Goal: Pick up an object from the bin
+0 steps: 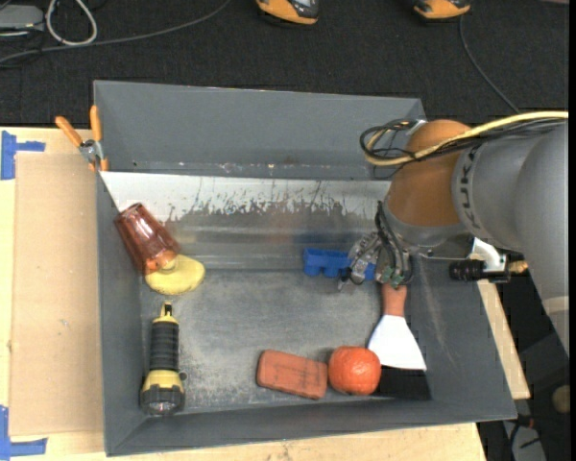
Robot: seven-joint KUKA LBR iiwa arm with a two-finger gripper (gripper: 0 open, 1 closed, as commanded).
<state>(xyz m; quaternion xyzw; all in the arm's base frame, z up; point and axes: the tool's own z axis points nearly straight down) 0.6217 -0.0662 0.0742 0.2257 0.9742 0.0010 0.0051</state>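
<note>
My gripper point(376, 263) hangs low over the bin's right middle, under the arm's orange cover. Just left of it, close to the back wall, lies a small blue block point(320, 261); whether the two touch I cannot tell. Directly below the gripper a scraper with a reddish handle and a white blade point(396, 339) lies pointing toward the front, its blade end over a black part point(404, 384). An orange ball point(353, 370) rests against the blade's left side.
A red brick-shaped block point(292, 374) lies left of the ball at the front. A black and yellow torch point(163, 361) lies front left. A clear red cup point(142, 236) and a yellow lump point(176, 276) sit at the left wall. The arm comes in from the right.
</note>
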